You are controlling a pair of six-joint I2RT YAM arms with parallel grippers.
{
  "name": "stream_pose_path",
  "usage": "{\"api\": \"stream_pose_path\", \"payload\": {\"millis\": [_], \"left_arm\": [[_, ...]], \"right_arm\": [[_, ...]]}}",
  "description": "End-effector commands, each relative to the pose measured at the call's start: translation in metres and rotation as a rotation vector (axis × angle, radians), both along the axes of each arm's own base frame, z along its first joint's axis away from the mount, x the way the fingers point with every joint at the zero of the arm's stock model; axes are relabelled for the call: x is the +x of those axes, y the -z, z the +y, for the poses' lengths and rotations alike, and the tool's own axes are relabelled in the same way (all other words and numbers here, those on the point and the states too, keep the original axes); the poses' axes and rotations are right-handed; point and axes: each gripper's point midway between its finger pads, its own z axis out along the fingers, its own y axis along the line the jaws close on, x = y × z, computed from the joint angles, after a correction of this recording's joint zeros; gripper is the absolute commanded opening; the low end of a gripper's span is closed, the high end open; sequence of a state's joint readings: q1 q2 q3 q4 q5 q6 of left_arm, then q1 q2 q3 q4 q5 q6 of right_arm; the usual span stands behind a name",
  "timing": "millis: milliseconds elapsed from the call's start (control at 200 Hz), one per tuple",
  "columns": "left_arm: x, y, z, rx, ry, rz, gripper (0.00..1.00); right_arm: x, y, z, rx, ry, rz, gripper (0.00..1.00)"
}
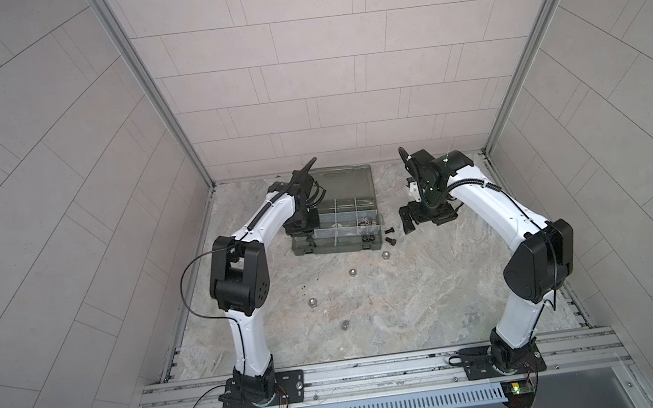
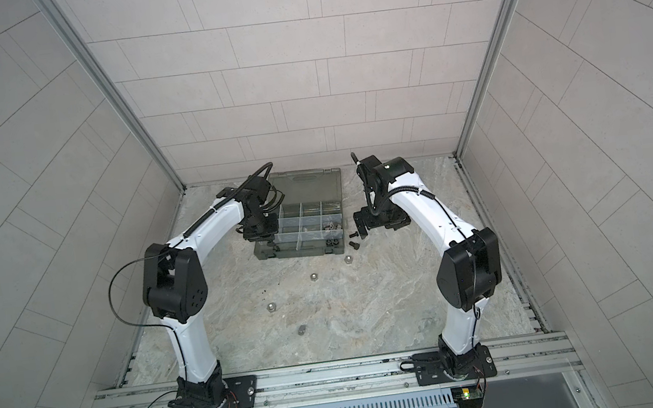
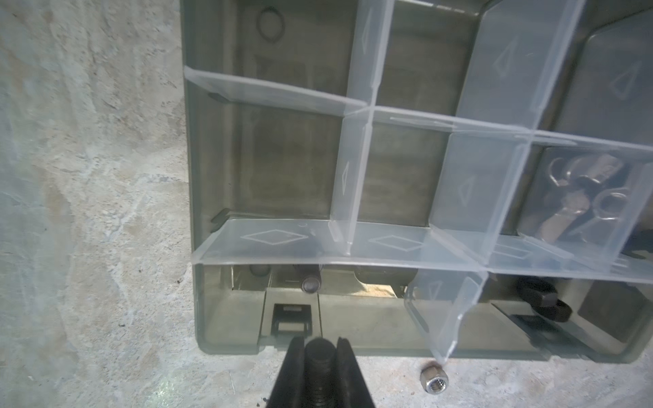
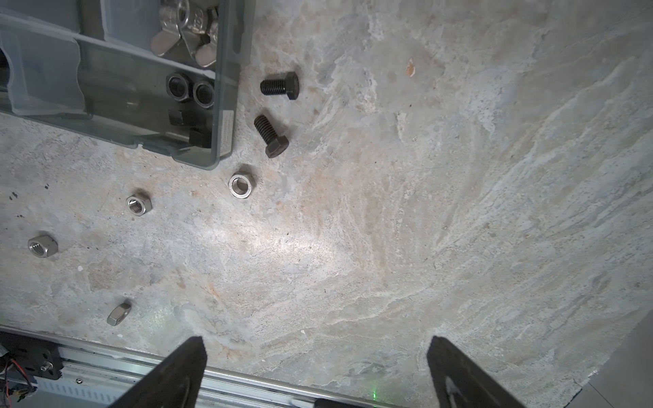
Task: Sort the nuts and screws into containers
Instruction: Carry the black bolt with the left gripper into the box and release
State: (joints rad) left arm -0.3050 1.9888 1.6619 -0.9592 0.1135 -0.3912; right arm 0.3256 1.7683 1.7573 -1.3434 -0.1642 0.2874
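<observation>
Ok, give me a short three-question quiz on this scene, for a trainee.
1. True or false: the right gripper holds a screw.
2. What is the left gripper shut on? A) a wing nut B) a black screw C) nothing
3. How many screws lie loose on the table beside the case?
Key: 1 false; 2 B; 3 two.

The left arm [image 1: 248, 339] and right arm [image 1: 511, 318] are clad in white shells with black joints; black cables [image 1: 184, 288] are strung alongside. Black tapered fingers [image 4: 176, 374] are fitted to the left gripper [image 3: 319, 356] and right gripper [image 4: 317, 341].
</observation>
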Motion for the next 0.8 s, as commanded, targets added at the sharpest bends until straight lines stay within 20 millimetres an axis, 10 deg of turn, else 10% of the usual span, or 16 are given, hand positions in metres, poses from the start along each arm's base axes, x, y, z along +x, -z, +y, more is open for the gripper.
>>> {"api": "stream_pose_path", "payload": {"millis": [0,450,585,796], "left_arm": [[0.005,0.000,-0.001,-0.014,0.008,0.010,0.12],[0.016,0.011,-0.007,-0.065,0.011,0.022,0.30],[0.015,-0.001,-0.009,-0.080,0.035,-0.004,0.50],[0.015,-0.051,-0.010,-0.108,0.085,-0.133,0.53]], "right_arm": [[0.002,-0.006,-0.011,-0.031,0.010,-0.008,0.99],[0.008,-0.011,-0.010,0.003,0.022,-0.030,0.99],[0.012,-0.009,-0.010,0.002,0.030,-0.040,0.99],[0.022,0.010,-0.004,0.008,0.033,-0.019,0.99]]}}
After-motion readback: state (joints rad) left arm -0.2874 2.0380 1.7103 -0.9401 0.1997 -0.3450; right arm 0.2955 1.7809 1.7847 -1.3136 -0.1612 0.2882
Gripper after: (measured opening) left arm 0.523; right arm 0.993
